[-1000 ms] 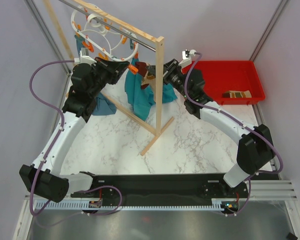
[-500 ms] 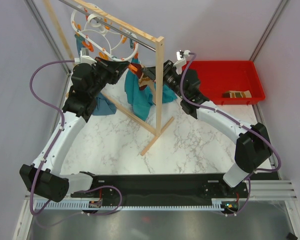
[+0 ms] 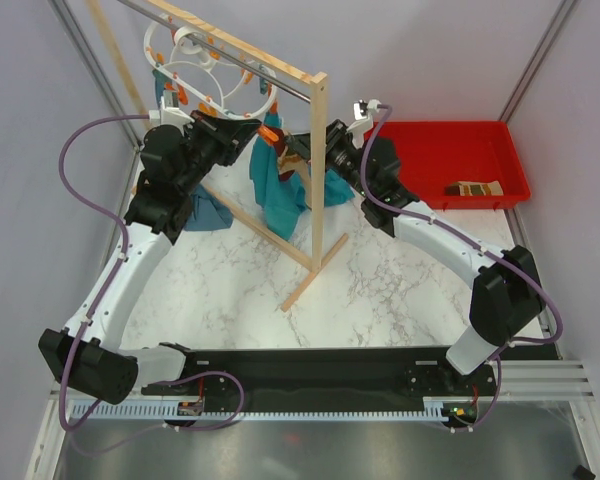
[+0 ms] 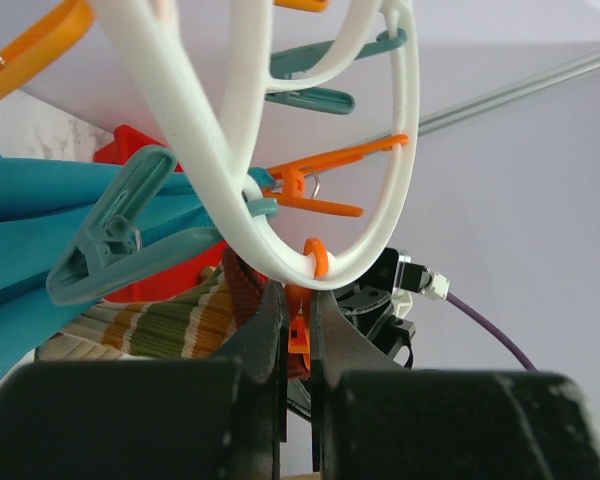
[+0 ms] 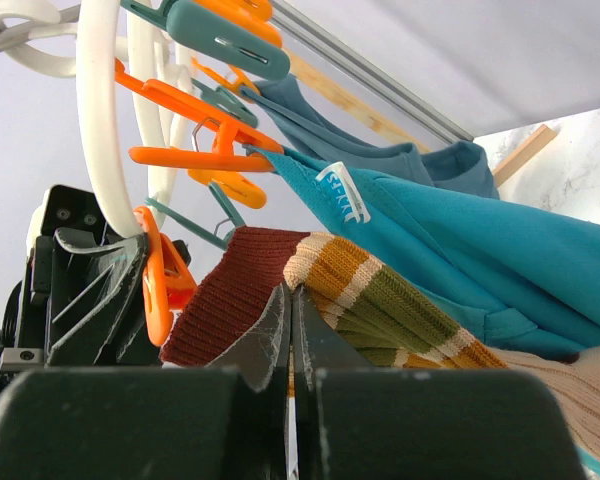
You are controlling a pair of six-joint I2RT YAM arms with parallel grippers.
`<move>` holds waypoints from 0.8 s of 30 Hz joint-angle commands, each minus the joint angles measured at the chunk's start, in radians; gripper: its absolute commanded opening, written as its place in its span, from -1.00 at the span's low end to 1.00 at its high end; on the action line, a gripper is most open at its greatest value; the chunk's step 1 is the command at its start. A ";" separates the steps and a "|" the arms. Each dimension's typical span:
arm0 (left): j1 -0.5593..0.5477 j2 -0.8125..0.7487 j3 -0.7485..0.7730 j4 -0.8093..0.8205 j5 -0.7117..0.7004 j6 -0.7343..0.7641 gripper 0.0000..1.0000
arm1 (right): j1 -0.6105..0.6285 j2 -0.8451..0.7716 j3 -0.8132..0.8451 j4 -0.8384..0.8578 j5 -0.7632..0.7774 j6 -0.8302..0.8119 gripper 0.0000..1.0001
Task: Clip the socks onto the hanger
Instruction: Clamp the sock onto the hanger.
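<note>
1. Top view: the left gripper [image 3: 248, 128] and the right gripper [image 3: 294, 148] meet nose to nose under the low rim of the hanger [image 3: 195, 72].
   - The hanger hangs from the wooden rack [image 3: 320, 170], and the rack's post stands right beside the right gripper's tips and hides part of the gripper behind them.
   - The teal cloths [image 3: 275, 195] hang just below both grippers, crowding that side.
   - Bare table [image 3: 380, 290] lies behind and below the right gripper.
   - The red tray [image 3: 500, 140] sits well behind the right gripper, with a second sock [image 3: 473, 188] lying in it.
   - What either gripper holds is too small to make out from here.

2. Left wrist view: the left fingers are pressed together on an orange clip [image 4: 299, 338] that dangles from the hanger's lowest ring.
   - The striped sock [image 4: 175, 325] shows just left of the fingertips, with its lower part hidden behind the gripper body.
   - I cannot tell whether the cuff sits inside the clip's mouth.
   - To the right of the tips there is open air against a plain wall, with only the other arm's wrist just beyond.
   - To the left, teal cloth and a teal clip [image 4: 120, 230] close things in.

3. Right wrist view: the right fingers are closed and pinch the sock's brown cuff.
   - An orange clip, probably the same one, hangs just left of the cuff, near it but apart.
   - The left gripper's black body stands behind that clip.
   - Teal cloth lies against the sock above and to the right.
   - The sock's far end runs out of frame at the right edge.
</note>
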 commanded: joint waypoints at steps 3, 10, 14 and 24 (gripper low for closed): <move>-0.015 -0.017 0.019 0.061 0.013 0.105 -0.96 | 0.004 -0.022 0.060 0.043 -0.007 0.014 -1.00; -0.015 -0.017 0.015 0.034 -0.001 0.113 -0.96 | 0.006 -0.062 0.021 0.077 0.013 0.014 -1.00; -0.015 -0.012 0.013 0.031 -0.007 0.136 -0.95 | 0.007 -0.065 0.060 0.011 0.005 -0.016 -1.00; -0.038 -0.003 0.025 0.006 -0.078 0.242 -0.95 | 0.032 -0.071 0.078 -0.004 0.028 -0.046 -1.00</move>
